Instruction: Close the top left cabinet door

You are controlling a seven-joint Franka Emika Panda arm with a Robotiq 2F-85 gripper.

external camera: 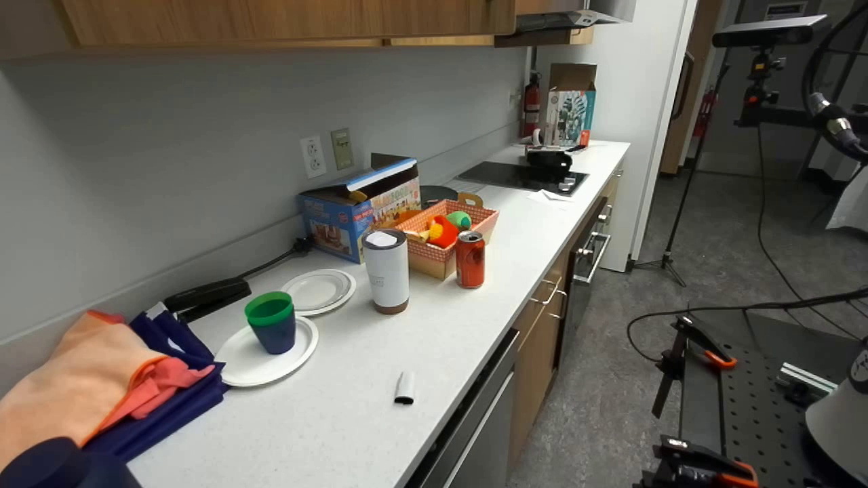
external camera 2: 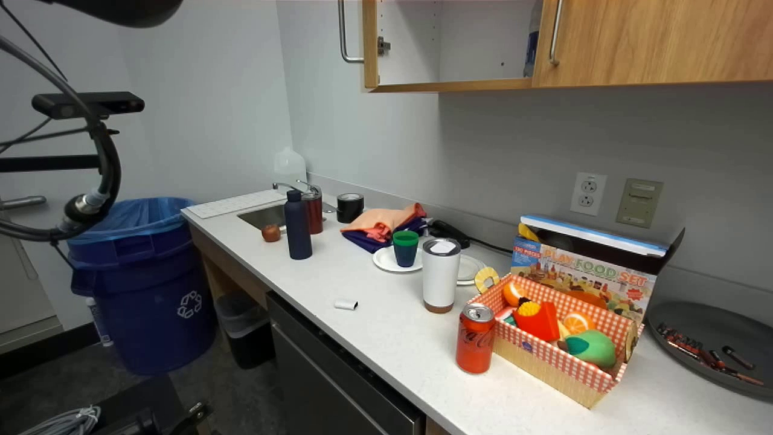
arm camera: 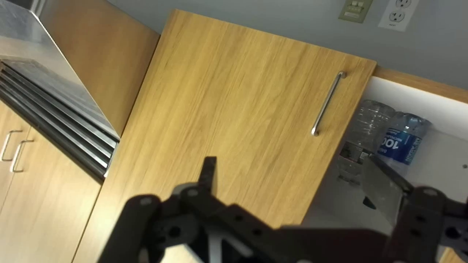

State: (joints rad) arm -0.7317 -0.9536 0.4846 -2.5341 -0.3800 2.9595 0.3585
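Note:
The top left cabinet door stands open. An exterior view shows it nearly edge-on, its silver bar handle on the outer side; an exterior view shows its broad face from below. The wrist view is upside down. There my gripper is open, nothing between its fingers, facing the neighbouring shut door and the open compartment. A wood sliver shows at the lower right corner; I cannot tell whether it is the open door. The gripper is out of both exterior views.
Plastic bottles stand inside the open compartment. A range hood adjoins the shut door. Below, the counter holds a white tumbler, a red can, a basket of toy food and a play food box.

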